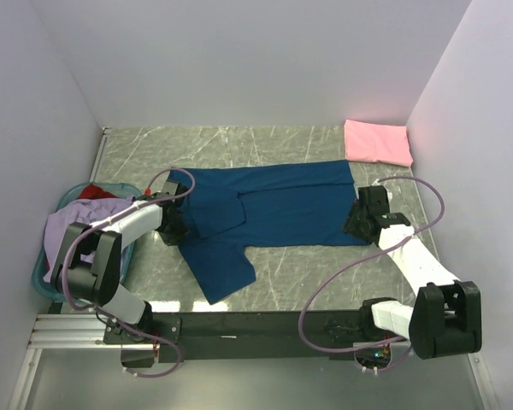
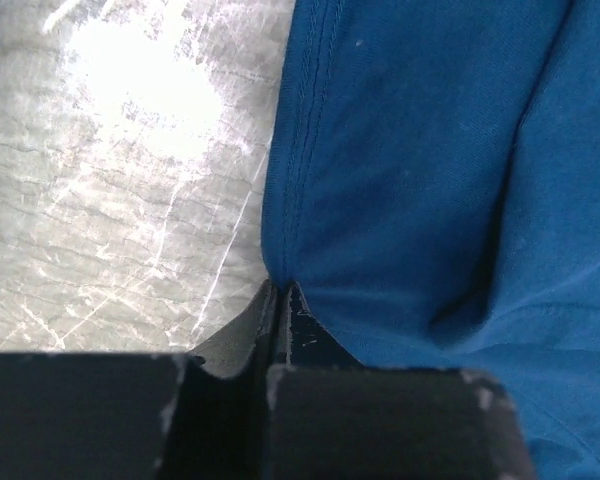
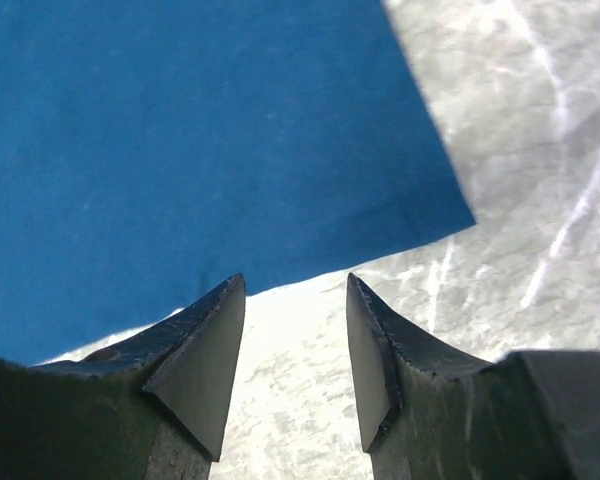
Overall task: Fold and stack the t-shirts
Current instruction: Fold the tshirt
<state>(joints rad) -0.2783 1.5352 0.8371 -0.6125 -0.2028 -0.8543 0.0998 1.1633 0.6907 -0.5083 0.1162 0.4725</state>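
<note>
The navy blue t-shirt [image 1: 282, 205] lies partly folded across the middle of the table, with one sleeve pointing toward the near edge. My left gripper [image 1: 178, 226] is at the shirt's left edge. In the left wrist view the gripper [image 2: 280, 292] is shut and pinches a fold of the shirt's edge [image 2: 430, 180]. My right gripper [image 1: 356, 224] is at the shirt's right hem. In the right wrist view it [image 3: 295, 285] is open and empty, over bare table just off the hem [image 3: 180, 130]. A pink t-shirt [image 1: 376, 142] lies folded at the back right.
The teal basket [image 1: 41, 278] stands at the left edge. It holds the lavender shirt [image 1: 81, 226] and the red shirt [image 1: 94, 191]. White walls close in the table on the left, back and right. The tabletop [image 1: 291, 273] is grey marble.
</note>
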